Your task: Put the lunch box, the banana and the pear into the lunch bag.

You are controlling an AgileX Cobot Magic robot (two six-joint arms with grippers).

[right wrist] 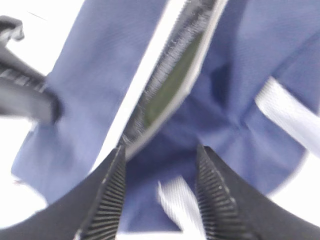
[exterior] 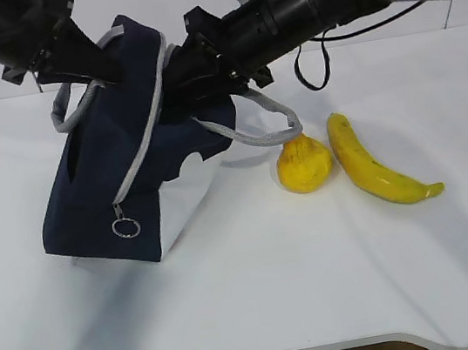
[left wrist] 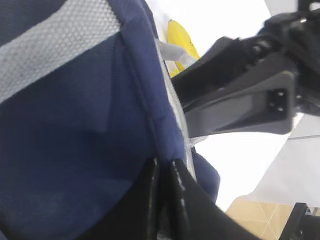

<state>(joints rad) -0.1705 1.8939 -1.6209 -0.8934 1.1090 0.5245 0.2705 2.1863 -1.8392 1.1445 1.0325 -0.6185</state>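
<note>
Right wrist view: lunch bag beyond gripper.

The lunch bag sits tilted on the tabletop, between the left tool, pinched on its upper edge, and the right tool above its slit; in the slit, ahead of the right tool, shows the lunch box; right of and below the right tool lies the pear, touching a bag handle; the banana lies just right of it.
</note>
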